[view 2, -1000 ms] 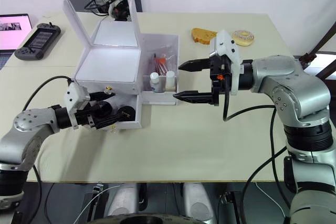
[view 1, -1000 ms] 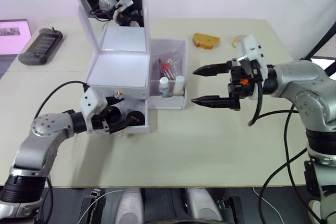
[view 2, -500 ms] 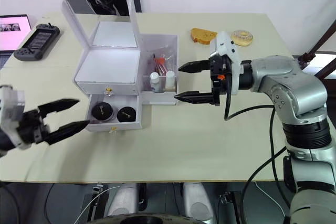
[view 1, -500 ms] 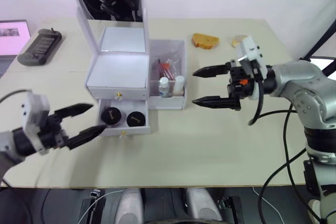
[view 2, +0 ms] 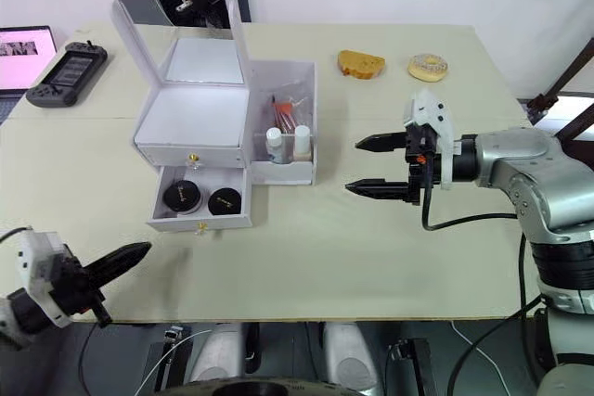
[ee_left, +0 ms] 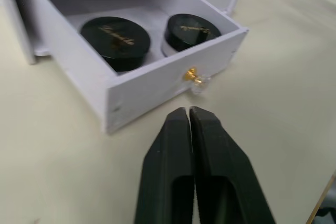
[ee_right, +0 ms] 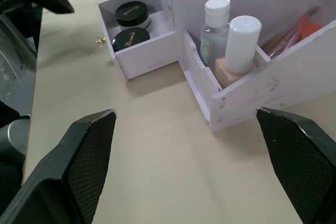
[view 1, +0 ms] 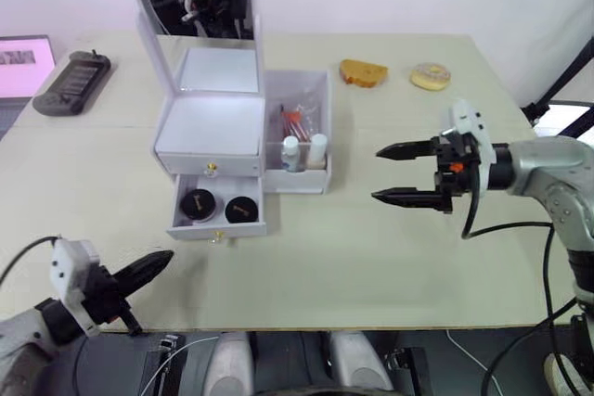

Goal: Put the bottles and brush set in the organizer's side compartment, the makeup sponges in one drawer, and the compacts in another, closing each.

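Left gripper point(ee_left: 188, 116) sits at the near edge of the table point(view 1: 371, 257), its two black fingers pressed together with nothing between them, pointing toward the organizer point(view 1: 209, 132). Right gripper point(view 1: 401, 172) hovers over the table to the right of the organizer, its fingers spread wide and empty, tips aimed at the side compartment point(view 1: 299, 127).

Lower drawer point(view 1: 219, 215) stands pulled out toward the near edge, with its gold knob point(ee_left: 192, 74) on the front panel. Two black compacts point(view 1: 197, 202) lie flat side by side inside it, gold lettering on their lids. Upper drawer point(view 1: 208, 167) above it is shut.

Side compartment, attached to the organizer's right, holds two bottles point(ee_right: 216, 24) standing upright at its near end, both with white caps. Brush set point(view 1: 295, 118), in a clear wrapper with red parts, lies behind them.

Mirrored lid point(view 1: 190, 2) stands raised at the back. Farther off, a handheld console point(view 1: 71, 81) lies at the far left, a slice of bread point(view 1: 363, 72) and a doughnut point(view 1: 430, 76) at the far right.
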Robot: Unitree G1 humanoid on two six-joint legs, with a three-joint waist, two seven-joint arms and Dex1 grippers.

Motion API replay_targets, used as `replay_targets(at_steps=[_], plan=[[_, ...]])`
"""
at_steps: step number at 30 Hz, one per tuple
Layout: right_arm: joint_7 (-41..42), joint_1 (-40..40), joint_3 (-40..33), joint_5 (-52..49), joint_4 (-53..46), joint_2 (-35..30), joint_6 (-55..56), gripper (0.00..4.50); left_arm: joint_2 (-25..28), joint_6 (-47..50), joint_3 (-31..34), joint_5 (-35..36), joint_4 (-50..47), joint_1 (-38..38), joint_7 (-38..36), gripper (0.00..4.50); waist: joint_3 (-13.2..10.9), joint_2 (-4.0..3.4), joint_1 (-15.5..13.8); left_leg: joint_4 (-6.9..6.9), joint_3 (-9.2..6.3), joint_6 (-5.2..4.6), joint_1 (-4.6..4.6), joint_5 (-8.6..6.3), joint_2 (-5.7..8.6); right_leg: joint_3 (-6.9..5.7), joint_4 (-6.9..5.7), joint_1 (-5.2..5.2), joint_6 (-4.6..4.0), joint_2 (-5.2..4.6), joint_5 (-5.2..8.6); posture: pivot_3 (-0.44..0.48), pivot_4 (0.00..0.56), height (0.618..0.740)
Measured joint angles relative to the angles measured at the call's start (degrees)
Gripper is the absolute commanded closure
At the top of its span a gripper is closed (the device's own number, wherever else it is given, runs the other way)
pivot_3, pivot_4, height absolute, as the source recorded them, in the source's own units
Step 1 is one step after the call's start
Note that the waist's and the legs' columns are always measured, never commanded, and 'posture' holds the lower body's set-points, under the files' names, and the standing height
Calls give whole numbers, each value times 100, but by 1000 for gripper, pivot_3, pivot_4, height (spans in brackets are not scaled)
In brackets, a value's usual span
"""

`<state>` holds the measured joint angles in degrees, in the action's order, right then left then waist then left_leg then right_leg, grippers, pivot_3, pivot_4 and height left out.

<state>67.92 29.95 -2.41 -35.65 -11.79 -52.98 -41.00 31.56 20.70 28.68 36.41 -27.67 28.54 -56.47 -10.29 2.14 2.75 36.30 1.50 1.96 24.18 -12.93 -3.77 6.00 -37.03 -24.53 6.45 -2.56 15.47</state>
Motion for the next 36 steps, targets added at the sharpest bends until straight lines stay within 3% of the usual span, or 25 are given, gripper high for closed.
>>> replay_targets(at_steps=[14, 36], plan=[[-280, 97, -89, -82, -325, 4, -249, 0, -485, -671, -1186, -828, 884, -912, 708, 4469, 1, -1, -19, 3, 0, 0, 0, 0, 0, 1, -3, 2, 2, 1, -1, 0, 150, 740], [-286, 199, -117, -142, -328, -31, -221, 0, -192, -1107, -1712, -1233, 2546, -2894, 660, 4469, 2, -1, -26, 7, -6, 0, 0, 0, 1, -1, -9, 6, 6, 6, -4, 0, 150, 740]])
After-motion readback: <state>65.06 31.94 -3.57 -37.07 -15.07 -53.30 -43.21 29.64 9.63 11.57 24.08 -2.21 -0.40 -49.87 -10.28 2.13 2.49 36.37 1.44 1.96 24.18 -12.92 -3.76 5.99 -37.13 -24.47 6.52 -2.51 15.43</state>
